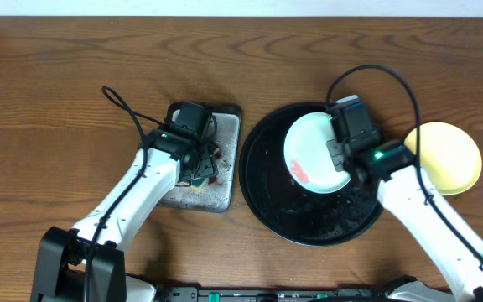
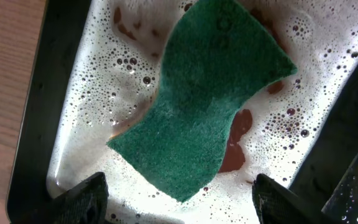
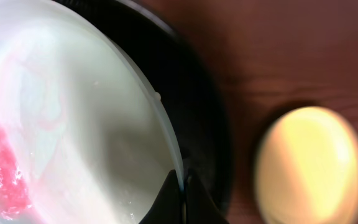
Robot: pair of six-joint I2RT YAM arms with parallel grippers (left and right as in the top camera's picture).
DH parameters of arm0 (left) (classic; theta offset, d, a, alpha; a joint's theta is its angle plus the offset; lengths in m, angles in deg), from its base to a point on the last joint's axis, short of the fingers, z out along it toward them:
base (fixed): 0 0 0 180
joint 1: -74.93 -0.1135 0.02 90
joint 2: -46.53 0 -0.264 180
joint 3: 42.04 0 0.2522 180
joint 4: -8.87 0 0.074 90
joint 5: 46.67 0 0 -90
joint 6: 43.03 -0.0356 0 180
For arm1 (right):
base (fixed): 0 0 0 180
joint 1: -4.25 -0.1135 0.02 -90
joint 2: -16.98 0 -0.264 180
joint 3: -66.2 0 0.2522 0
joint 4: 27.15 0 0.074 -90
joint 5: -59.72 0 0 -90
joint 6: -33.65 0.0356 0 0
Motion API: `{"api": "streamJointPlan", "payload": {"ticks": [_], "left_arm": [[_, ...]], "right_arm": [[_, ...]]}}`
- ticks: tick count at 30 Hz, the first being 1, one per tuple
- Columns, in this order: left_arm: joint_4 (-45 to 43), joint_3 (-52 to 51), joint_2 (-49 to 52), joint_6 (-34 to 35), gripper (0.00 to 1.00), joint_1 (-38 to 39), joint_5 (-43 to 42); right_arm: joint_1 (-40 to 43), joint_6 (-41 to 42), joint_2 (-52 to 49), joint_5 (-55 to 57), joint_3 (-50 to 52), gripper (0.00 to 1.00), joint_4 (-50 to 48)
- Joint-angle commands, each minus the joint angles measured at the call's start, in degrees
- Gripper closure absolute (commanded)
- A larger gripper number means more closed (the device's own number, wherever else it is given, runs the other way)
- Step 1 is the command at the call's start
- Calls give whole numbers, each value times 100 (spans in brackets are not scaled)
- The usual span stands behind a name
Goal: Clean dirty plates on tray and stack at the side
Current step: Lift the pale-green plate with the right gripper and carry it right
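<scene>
The mint plate (image 1: 313,151) sits over the upper middle of the black tray (image 1: 309,214) and is plainly not clean: a red smear (image 1: 302,174) marks its lower-left part, and the right wrist view shows the same red patch (image 3: 2,168) with faint pink streaks across the pale surface. The right claw (image 1: 338,155) is closed tight on the plate's right-hand rim, the thin edge pinched between its fingertips (image 3: 182,190), and the plate looks tipped up on that side, though the angle is hard to judge. Just beside the tray to the right, on the desk (image 1: 57,84), lies the yellow plate (image 1: 447,155), free of any visible sauce, so I judge it the one already washed and the start of the side stack. No third plate shows in any view, so whether one remains I cannot tell. Well apart to the left, the left claw (image 1: 198,168) hangs over the grey metal tray (image 1: 225,168) with its jaws spread wide and nothing in them; the green sponge (image 2: 210,93) lies loose in foamy, reddish water just ahead of the fingertips (image 2: 86,193). By my reckoning the job is partway done: the sponge has to be picked up, the mint plate scrubbed, then set on the yellow one.
</scene>
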Motion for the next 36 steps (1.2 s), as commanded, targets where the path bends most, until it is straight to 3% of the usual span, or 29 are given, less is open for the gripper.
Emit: {"api": "streamJointPlan", "payload": {"ticks": [1,12,20,29,36], "left_arm": [[15,-87,0,-13,25,-13,28],[-7,-87,0,-15,25,-13,31],[-7,-87,0,-15,24,-13,31],[-7,-87,0,-15,24,-13,31],[-4,-87,0,-15,24,-13,31]], "right_arm": [[-446,57,205,1617,-55,99,-55],[-1982,57,221,4555,-55,99,-555],[-2544,59,221,5886,-55,99,-887],[-2527,181,221,5733,-55,99,-1156],[-1600,1283,221,3434,-55,99,-815]]}}
